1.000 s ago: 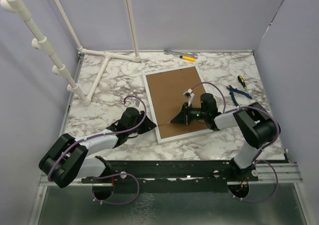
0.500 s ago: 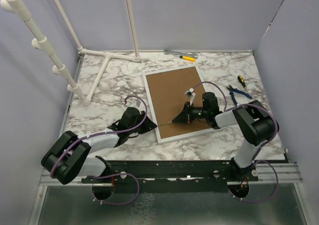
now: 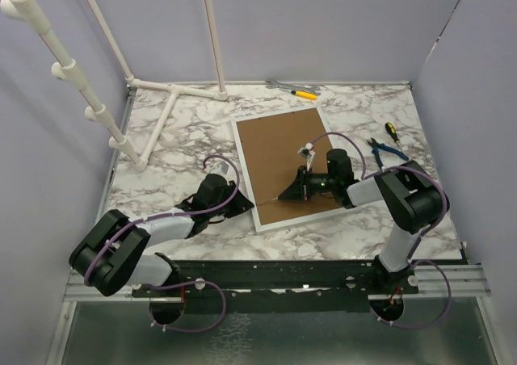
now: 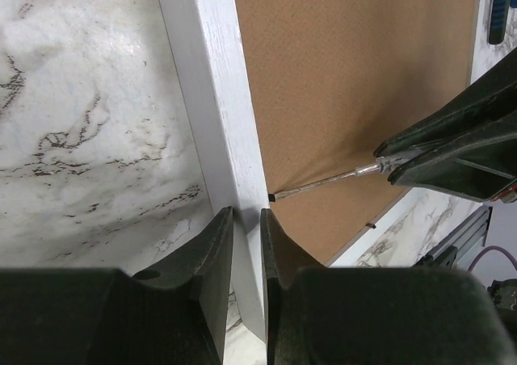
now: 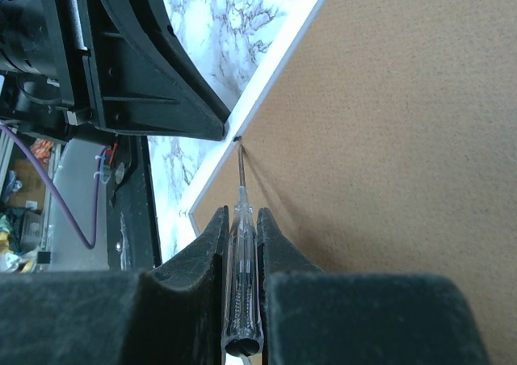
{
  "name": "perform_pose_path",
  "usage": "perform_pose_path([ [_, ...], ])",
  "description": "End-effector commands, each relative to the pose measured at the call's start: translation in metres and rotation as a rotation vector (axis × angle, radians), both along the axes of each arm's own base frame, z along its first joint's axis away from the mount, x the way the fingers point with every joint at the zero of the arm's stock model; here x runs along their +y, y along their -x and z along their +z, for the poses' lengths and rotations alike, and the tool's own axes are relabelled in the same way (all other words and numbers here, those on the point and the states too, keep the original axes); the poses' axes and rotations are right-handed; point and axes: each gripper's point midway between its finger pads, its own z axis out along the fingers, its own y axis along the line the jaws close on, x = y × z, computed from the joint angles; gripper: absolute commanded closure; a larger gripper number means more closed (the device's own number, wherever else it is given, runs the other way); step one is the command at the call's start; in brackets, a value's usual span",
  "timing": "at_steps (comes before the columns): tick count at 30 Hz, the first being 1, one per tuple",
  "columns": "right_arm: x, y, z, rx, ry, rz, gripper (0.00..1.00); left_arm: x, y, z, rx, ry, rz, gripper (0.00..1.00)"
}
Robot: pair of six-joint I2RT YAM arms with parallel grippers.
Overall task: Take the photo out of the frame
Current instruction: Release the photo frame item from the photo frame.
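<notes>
The frame (image 3: 275, 151) lies face down about mid-table (image 3: 186, 139), brown backing board (image 4: 347, 74) up. Its long axis runs from the near edge toward the far edge, the far end leaning a little to the left edge. The photo is hidden beneath. My right claw (image 5: 241, 213) is clamped on a clear-handled screwdriver (image 5: 241, 284), whose tip points at the frame's left long side near its near-left corner, where board meets white rim (image 4: 214, 82). My left claw (image 4: 245, 213) sits over that rim, fingers a thin slit apart; whether they pinch it I cannot tell. Since a second ago the frame has not shifted; my right claw has stayed in place.
</notes>
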Motion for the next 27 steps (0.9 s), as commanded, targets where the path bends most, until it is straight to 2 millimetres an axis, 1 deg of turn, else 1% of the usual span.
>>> perform_pose_path([
  [1,0.0001,0.0008,-0.0098,0.036,0.013,0.004,0.99,-0.0035,0.0009,-0.0002,-0.001,0.015,-0.021,0.80],
  [8,0.0012,0.0009,-0.0114,0.050,0.008,0.006,0.99,-0.0042,0.0004,-0.0016,0.002,0.016,-0.023,0.81],
  [21,0.0027,-0.0005,-0.0118,0.062,0.000,0.005,0.99,-0.0068,0.0011,-0.0029,0.005,0.019,-0.041,0.85],
  [25,0.0034,-0.0002,-0.0100,0.062,-0.002,0.009,0.99,-0.0071,0.0012,-0.0040,0.007,0.016,-0.043,0.86],
  [27,0.0038,-0.0013,-0.0077,0.059,-0.001,0.011,0.99,-0.0078,0.0008,-0.0039,0.008,0.018,-0.045,0.88],
])
